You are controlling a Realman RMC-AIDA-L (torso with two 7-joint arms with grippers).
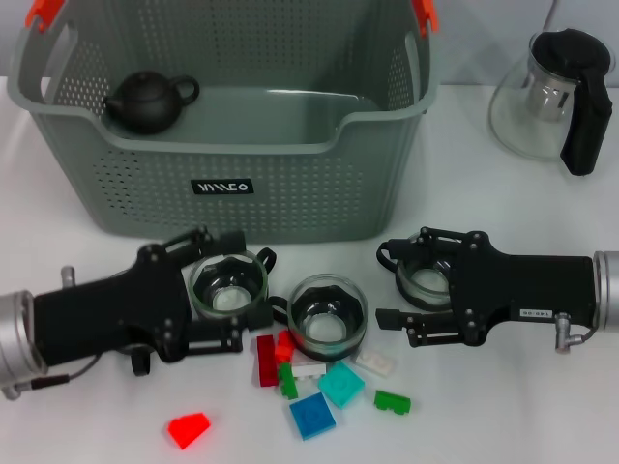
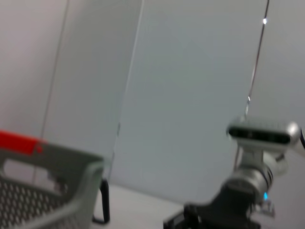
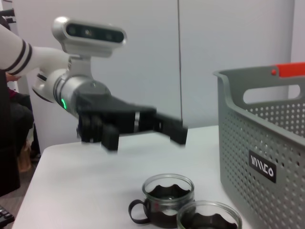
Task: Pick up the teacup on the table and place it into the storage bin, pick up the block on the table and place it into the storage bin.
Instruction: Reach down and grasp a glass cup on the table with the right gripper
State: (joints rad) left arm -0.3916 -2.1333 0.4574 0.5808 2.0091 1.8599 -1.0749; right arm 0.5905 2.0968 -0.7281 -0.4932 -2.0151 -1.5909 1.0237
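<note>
- Our left end effector (image 1: 235, 298) hovers well above the counter (image 1: 542, 406), fingers spread over a cup (image 1: 228, 287).
- Our right end effector (image 1: 418, 285) brackets another cup (image 1: 426, 280), also unclenched.
- The bin (image 1: 242, 184) lies just beyond both; blocks (image 1: 340, 384) lie nearer us.

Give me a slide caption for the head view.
Both end effectors hover over glass teacups before the storage bin.

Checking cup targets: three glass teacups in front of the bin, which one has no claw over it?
The middle teacup, beside the loose blocks. The left claw sits over the left teacup, the right claw over the right teacup.
</note>
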